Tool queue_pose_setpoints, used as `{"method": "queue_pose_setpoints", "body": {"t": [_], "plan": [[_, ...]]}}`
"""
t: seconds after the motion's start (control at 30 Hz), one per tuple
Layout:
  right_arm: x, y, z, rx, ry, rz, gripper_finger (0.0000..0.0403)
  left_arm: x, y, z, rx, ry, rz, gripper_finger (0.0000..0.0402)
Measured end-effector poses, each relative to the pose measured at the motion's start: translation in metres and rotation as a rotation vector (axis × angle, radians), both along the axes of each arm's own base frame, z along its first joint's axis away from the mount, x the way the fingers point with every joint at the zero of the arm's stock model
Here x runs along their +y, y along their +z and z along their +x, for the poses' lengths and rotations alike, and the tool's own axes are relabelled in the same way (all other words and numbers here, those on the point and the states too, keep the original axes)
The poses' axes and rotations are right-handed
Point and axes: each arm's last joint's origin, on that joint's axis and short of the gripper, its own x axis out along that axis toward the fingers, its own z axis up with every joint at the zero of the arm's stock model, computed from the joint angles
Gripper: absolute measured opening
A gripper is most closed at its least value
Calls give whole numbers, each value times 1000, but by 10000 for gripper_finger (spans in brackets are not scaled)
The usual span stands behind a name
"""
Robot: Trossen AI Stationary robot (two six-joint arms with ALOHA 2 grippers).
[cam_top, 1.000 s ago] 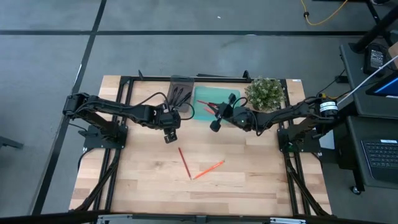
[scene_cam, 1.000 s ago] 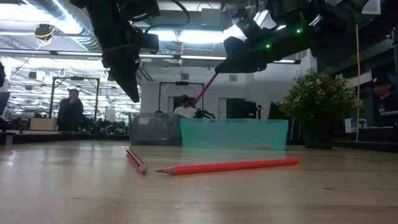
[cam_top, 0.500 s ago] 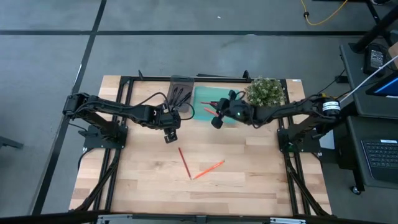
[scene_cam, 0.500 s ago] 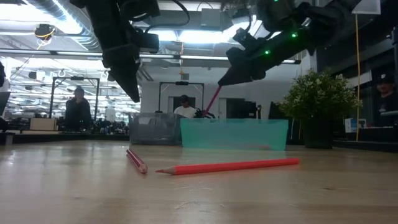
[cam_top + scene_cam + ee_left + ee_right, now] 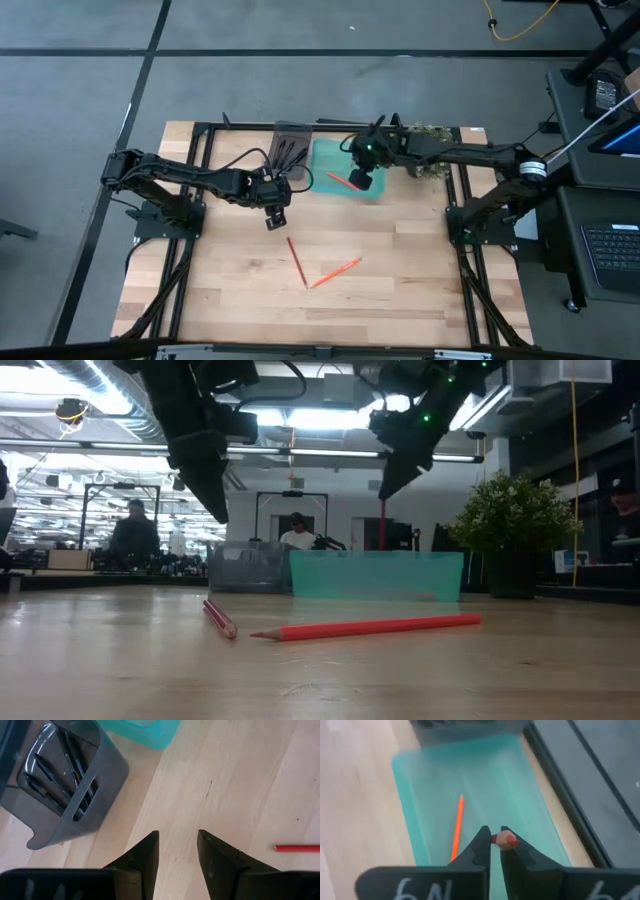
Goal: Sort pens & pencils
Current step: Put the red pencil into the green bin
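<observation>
The right tool (image 5: 495,840) hangs over the see-through teal plastic tray (image 5: 328,154). Its two dark fingers are pinched tight on a red wooden pencil (image 5: 343,181), which points down toward the tray. Under the tool, one orange pencil (image 5: 456,827) lies flat inside the tray. A small green leafy plant in a pot (image 5: 508,520) stands close behind the right tool, next to the tray's far end.

The left tool (image 5: 178,851) hangs above the bare light wooden surface (image 5: 400,290). Its fingers are a little apart and hold nothing. Just beside it sits the grey plastic tray (image 5: 95,802), touching the teal one, with the thin black pens (image 5: 70,767) lying inside.

Two more pencils, one red and one orange, lie on the surface in front of both tools, with their tips close together. Nothing lies between them and the tools.
</observation>
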Motion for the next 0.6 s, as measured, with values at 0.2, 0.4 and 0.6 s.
{"method": "queue_pose_setpoints", "body": {"t": [0.2,0.4,0.6], "plan": [[-4,-20,1,150,41,97,23,0,1,2,-21,-1,-2,126],[-6,-38,8,229,62,108,23,0,1,2,-24,-2,-5,126],[-7,-43,11,240,89,114,23,0,1,3,-36,-3,-6,127]]}}
